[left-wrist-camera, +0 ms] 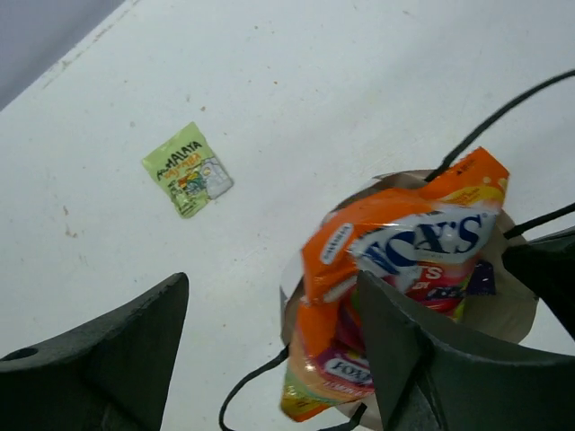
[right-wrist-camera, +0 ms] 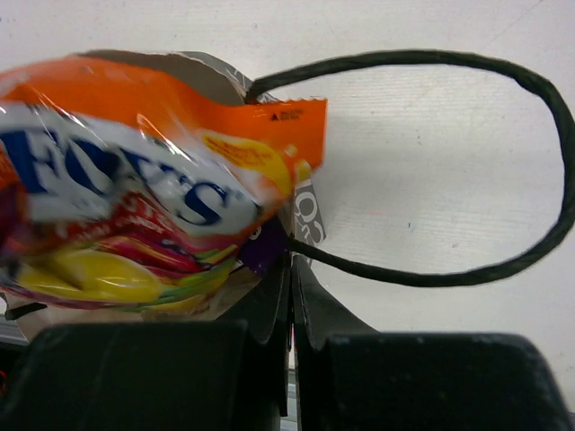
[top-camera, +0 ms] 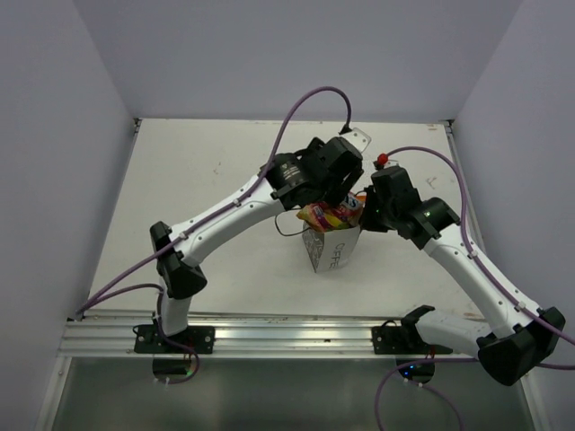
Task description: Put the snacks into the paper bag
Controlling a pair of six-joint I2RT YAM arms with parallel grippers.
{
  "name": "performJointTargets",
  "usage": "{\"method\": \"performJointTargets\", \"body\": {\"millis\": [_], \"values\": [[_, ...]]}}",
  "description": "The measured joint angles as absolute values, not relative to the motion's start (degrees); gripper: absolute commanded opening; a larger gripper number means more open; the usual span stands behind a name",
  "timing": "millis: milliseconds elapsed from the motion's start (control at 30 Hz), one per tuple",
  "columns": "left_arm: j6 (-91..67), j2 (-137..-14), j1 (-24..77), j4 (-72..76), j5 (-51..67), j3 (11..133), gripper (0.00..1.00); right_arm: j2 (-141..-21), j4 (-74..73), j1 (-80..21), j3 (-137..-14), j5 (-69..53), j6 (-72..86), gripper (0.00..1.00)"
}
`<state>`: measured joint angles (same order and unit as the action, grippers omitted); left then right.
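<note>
The white paper bag [top-camera: 331,252] with grey lettering stands upright mid-table. The red-yellow multicolour packet [top-camera: 331,214] sticks out of its mouth, tilted; it also shows in the left wrist view [left-wrist-camera: 395,260] and the right wrist view [right-wrist-camera: 135,197]. My left gripper [left-wrist-camera: 278,359] is open just above the bag, its jaws on either side of the packet's upper end. My right gripper [right-wrist-camera: 292,278] is shut on the bag's rim [right-wrist-camera: 310,215]. A purple packet's corner [right-wrist-camera: 263,249] shows inside the bag. The pale green packet [left-wrist-camera: 187,169] lies flat on the table. The red-orange packet is hidden.
The bag's black cord handle [right-wrist-camera: 539,99] loops out over the table beyond my right gripper; another cord [left-wrist-camera: 247,386] hangs on the left side. A small red object [top-camera: 382,160] and a white tag [top-camera: 358,139] sit on my grippers. Walls close in the table.
</note>
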<state>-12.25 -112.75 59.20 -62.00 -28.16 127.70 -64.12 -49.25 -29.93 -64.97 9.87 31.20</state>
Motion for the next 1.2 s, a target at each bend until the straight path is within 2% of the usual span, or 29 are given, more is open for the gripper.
{"method": "performJointTargets", "body": {"millis": [100,167,267,300,400,733,1200], "values": [[-12.03,-107.24,58.83,-57.39,-32.14,121.69,0.6,-64.12,-49.36,-29.93,-64.97,9.61,31.05,0.0],[-12.03,-104.25,56.97,-55.16,-32.49,119.83,0.55,-64.12,-49.34,-29.93,-64.97,9.58,31.03,0.0],[-12.05,-101.71,52.49,-51.33,-31.88,119.46,0.41,-64.14,-49.34,-29.93,-64.97,9.61,31.03,0.0],[-12.16,-101.21,51.11,-50.33,-31.46,119.35,0.28,-64.14,-49.34,-29.93,-64.99,9.61,31.03,0.0],[-12.64,-100.55,49.52,-47.72,-28.86,118.28,0.0,-64.29,-49.34,-29.93,-64.99,9.63,31.0,0.0],[-15.51,-105.16,51.94,-45.87,-12.23,114.43,0.0,-64.55,-49.34,-29.93,-65.01,9.65,31.03,0.0],[-18.5,-102.98,56.07,-45.91,-4.03,106.56,0.0,-65.3,-49.43,-29.93,-65.04,9.67,31.0,0.0]]}}
